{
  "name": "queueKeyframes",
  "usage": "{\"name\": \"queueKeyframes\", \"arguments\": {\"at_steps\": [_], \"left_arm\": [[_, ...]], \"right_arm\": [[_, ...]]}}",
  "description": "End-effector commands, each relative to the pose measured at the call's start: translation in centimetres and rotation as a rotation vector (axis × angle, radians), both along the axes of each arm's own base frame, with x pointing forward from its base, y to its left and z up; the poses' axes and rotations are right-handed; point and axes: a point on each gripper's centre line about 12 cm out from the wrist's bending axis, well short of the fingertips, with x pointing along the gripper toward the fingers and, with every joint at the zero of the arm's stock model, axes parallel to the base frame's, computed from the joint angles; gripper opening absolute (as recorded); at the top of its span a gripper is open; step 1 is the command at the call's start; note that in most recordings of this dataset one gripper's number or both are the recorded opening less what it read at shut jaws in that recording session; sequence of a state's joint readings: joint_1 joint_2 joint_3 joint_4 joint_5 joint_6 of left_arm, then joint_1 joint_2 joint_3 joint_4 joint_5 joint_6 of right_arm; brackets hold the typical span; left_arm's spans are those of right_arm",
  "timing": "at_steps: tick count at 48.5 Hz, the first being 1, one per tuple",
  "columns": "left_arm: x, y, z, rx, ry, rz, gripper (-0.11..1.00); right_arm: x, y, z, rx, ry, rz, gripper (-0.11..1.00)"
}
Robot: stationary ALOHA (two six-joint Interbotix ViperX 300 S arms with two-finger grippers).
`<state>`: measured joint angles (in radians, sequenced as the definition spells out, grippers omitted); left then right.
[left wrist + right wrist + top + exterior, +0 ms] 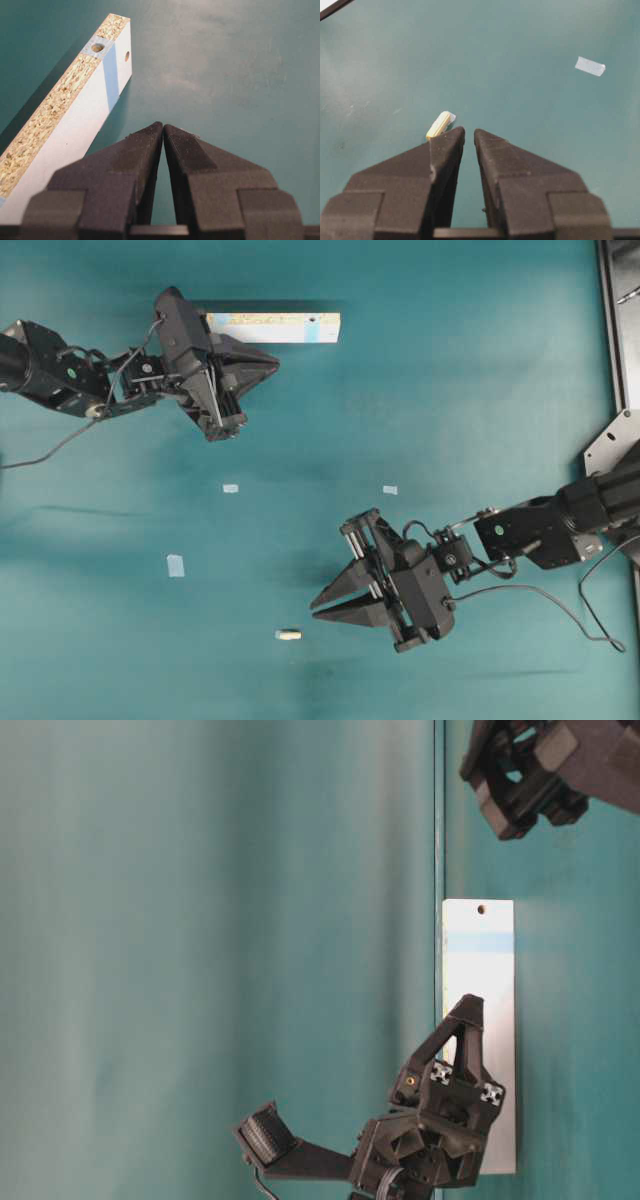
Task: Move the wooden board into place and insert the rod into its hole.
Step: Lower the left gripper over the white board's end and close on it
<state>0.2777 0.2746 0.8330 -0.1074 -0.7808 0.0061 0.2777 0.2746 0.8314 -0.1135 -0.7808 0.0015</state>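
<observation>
Left gripper (pixel 163 131) nearly closed, fingertips almost touching, nothing between them; hovering over teal table (pixel 450 390) just beside wooden board (pixel 275 327). Right gripper (pixel 469 136) narrowed to a slim gap, likewise holding nothing, low over the surface with rod (pixel 438 125) lying just ahead of its left fingertip, apart from it.

Wooden board lying flat near the far edge in the overhead view, one end hidden under the left gripper's body, pale face with light-blue band near the free end. Hole (pixel 127 56) visible on the white face beyond the band; a second one on the raw chipboard edge, inside a blue patch.

Rod (pixel 288 634) well apart from the board, resting partly on a blue tape square. Other tape squares (pixel 175 565) scattered between the arms.

No readable brand, label or writing anywhere.
</observation>
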Motion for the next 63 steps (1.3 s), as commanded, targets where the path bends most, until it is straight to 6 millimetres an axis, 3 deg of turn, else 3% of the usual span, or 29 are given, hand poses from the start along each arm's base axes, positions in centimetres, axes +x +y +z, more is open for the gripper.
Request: {"name": "queueKeyframes", "arguments": {"at_steps": [1, 3, 7, 10, 26, 28, 34, 40, 45, 48, 63], "left_arm": [[1.1, 0.3, 1.8, 0.009, -0.043, -0.015, 0.16], [1.2, 0.6, 2.2, 0.007, -0.044, -0.009, 0.14], [1.6, 1.1, 3.0, 0.004, -0.045, 0.000, 0.00], [1.7, 1.6, 3.4, 0.001, -0.035, 0.008, 0.00], [2.1, 2.1, 3.4, -0.037, 0.075, 0.008, 0.01], [2.1, 2.0, 3.6, -0.041, 0.080, 0.007, 0.06], [2.0, 2.0, 4.0, -0.046, 0.101, 0.003, 0.37], [1.8, 1.8, 4.5, -0.054, 0.136, -0.004, 0.70], [1.5, 1.7, 5.1, -0.045, 0.150, -0.013, 0.88], [1.4, 1.7, 5.4, -0.034, 0.159, -0.020, 0.91], [0.4, 1.2, 8.5, 0.062, 0.234, -0.084, 0.88]], "right_arm": [[0.5, 0.4, 1.3, 0.016, -0.041, 0.006, 0.24], [0.5, 0.5, 1.8, 0.016, -0.048, 0.008, 0.22], [0.8, 0.6, 3.1, 0.023, -0.070, 0.009, 0.06], [0.9, 0.6, 3.8, 0.020, -0.069, 0.008, 0.00], [0.6, 0.4, 4.9, -0.022, 0.015, -0.001, 0.00], [0.6, 0.4, 5.0, -0.024, 0.018, -0.002, 0.01], [0.5, 0.4, 5.4, -0.019, 0.023, -0.004, 0.23], [0.5, 0.3, 6.0, -0.004, 0.040, -0.016, 0.60], [0.3, 0.2, 6.6, 0.008, 0.068, -0.029, 0.86], [0.1, 0.1, 6.8, 0.010, 0.084, -0.035, 0.87], [-0.8, -0.2, 9.7, 0.004, 0.091, -0.047, 0.86]]}}
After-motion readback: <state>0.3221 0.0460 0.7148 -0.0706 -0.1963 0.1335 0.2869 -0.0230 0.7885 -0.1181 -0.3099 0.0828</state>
